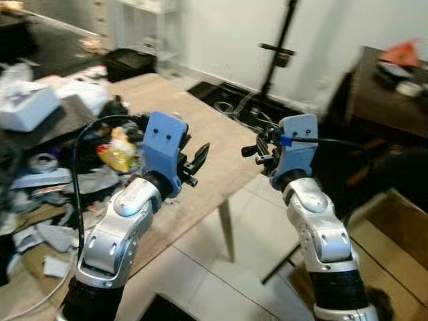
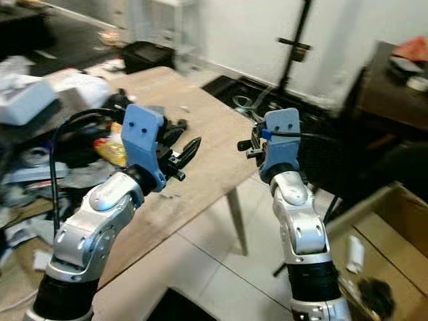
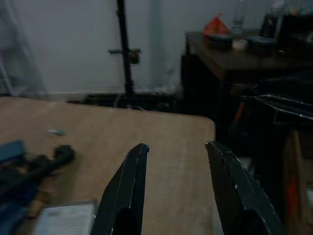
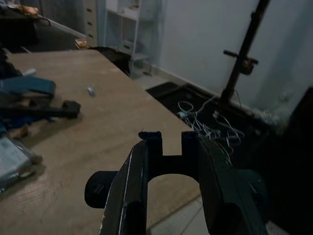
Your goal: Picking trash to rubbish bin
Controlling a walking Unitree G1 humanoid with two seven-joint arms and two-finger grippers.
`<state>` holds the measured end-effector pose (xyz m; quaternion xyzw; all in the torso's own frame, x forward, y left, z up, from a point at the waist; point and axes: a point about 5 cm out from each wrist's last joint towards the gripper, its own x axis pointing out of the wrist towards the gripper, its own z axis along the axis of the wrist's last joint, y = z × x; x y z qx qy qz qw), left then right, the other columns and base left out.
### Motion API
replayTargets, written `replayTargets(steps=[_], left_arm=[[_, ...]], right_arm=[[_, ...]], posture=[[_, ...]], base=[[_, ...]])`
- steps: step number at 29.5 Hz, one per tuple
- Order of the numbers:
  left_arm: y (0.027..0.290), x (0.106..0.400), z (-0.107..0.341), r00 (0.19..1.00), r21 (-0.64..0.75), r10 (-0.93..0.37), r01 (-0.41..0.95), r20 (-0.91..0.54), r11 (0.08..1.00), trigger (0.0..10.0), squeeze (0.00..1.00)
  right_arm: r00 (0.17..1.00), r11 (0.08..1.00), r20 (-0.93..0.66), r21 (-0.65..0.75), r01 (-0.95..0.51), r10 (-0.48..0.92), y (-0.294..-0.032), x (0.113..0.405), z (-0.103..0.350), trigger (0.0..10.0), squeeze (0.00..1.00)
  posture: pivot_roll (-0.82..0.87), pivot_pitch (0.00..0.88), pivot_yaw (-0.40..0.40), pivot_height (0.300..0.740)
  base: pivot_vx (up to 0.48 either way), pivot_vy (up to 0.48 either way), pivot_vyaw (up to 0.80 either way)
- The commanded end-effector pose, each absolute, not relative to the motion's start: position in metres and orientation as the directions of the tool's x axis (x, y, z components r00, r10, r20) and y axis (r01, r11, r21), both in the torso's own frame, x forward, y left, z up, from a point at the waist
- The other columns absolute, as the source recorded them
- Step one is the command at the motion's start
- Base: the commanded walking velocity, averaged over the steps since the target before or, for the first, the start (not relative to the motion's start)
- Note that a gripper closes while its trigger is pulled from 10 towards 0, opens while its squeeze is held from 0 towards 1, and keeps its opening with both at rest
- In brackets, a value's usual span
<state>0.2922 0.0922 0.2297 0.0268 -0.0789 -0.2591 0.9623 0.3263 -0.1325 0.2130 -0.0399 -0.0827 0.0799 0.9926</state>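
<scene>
A heap of trash (image 1: 47, 147) covers the left part of the tabletop (image 1: 214, 157); among it I count one crumpled yellow wrapper (image 1: 118, 151) and one white box (image 1: 27, 108). The wrapper lies just beside and behind my left gripper (image 1: 197, 160), whose jaws are spread and empty over bare wood. My right gripper (image 1: 257, 150) hovers beyond the tabletop's corner, well apart from the heap; its jaws stand slightly apart, gripping nothing. One cardboard box (image 1: 394, 234) sits on the floor at right.
</scene>
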Motion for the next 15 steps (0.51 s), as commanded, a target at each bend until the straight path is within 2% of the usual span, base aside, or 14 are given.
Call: replayTargets(steps=[1,9,15], left_arm=[[0.088,0.287,0.227,0.832,0.072,-0.540,0.535,0.129,0.842,10.0,0.00],[0.086,0.284,0.229,0.814,0.104,-0.562,0.552,0.148,0.827,10.0,0.00],[0.094,0.289,0.226,0.855,0.146,-0.502,0.485,0.128,0.863,10.0,0.00]], right_arm=[[0.971,0.985,0.175,-0.092,-0.146,0.160,-0.134,0.324,0.215,10.0,0.00],[0.979,0.989,0.165,-0.102,-0.104,0.120,-0.143,0.325,0.214,10.0,0.00],[0.987,0.993,0.149,-0.110,-0.045,0.061,-0.156,0.325,0.210,10.0,0.00]], posture=[[0.09,0.078,-0.030,0.740],[0.09,0.090,-0.035,0.740],[0.09,0.098,-0.034,0.740]], base=[[0.000,0.000,-0.80],[0.000,0.000,-0.80],[0.000,0.000,-0.80]])
